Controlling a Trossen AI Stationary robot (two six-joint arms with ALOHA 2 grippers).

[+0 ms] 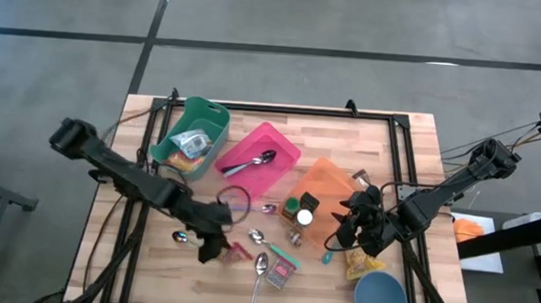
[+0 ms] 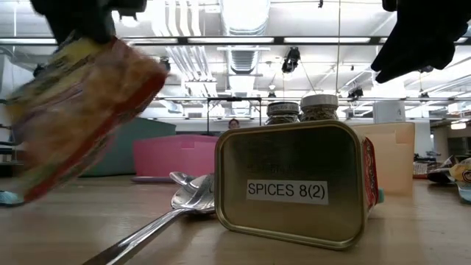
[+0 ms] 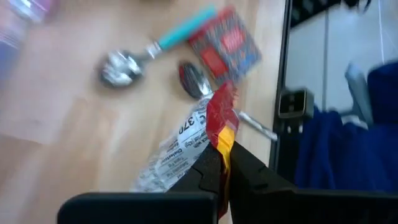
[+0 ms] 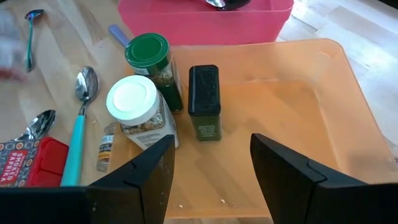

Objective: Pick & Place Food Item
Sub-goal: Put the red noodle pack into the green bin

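Overhead, the left gripper hangs near the table's front edge, its fingers pinched together on a red-and-yellow snack packet, which the low view shows lifted clear of the wooden table. Beside it lie spoons and a red spice tin. Across the table, the right gripper hovers with fingers apart over the orange bin holding spice jars.

Lab: butcher-block table, concrete floor, exposed ceiling ducts.
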